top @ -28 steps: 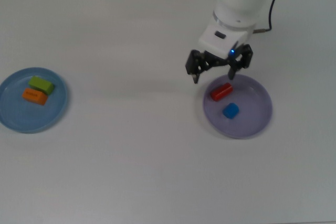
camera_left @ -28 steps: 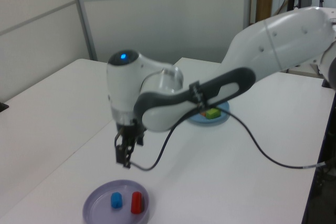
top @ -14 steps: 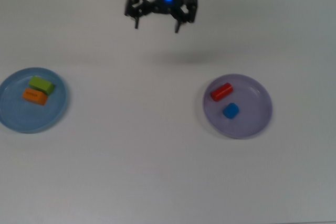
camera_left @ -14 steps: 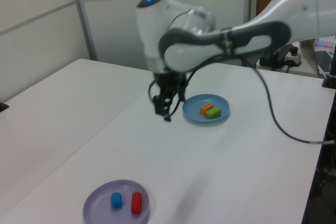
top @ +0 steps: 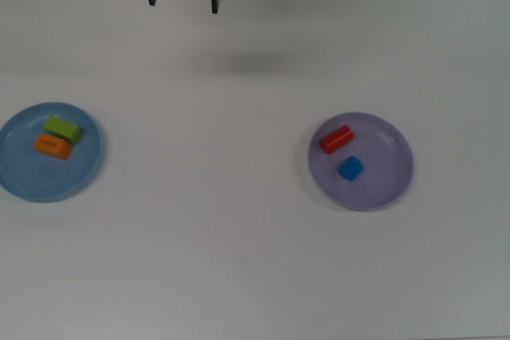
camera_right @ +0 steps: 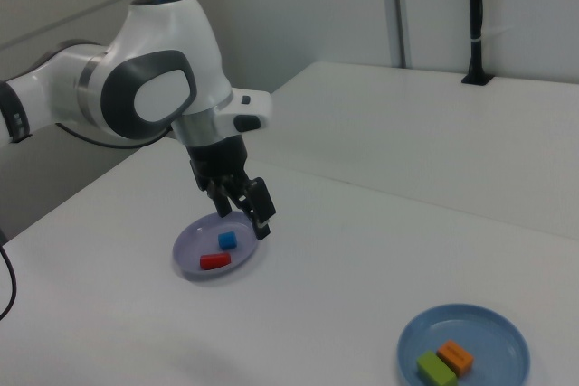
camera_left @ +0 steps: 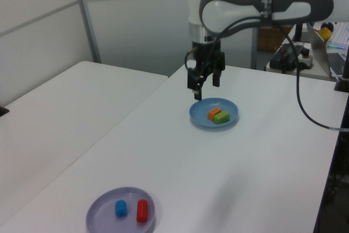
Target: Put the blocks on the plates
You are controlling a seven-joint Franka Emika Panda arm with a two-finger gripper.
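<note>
The green block [top: 62,127] and the orange block [top: 52,146] lie side by side on the light blue plate [top: 24,181] at the top view's left. The red block [top: 335,138] and the blue cube [top: 350,168] rest on the lavender plate [top: 390,173] at the top view's right. My gripper [top: 182,1] hangs open and empty at the top view's upper edge, well above the table and away from both plates. In the left view the gripper [camera_left: 206,88] hovers just beside the light blue plate [camera_left: 199,117]. In the right view the gripper [camera_right: 242,219] overlaps the lavender plate [camera_right: 194,241].
The arm's black cable [camera_left: 305,113] loops down at the left view's right. A black pole [camera_right: 473,15] stands on the far table in the right view. A seam [camera_left: 136,115] separates two white tables in the left view.
The open gripper has risen from beside the lavender plate and swung toward the top view's upper left. All the blocks stayed put on their plates.
</note>
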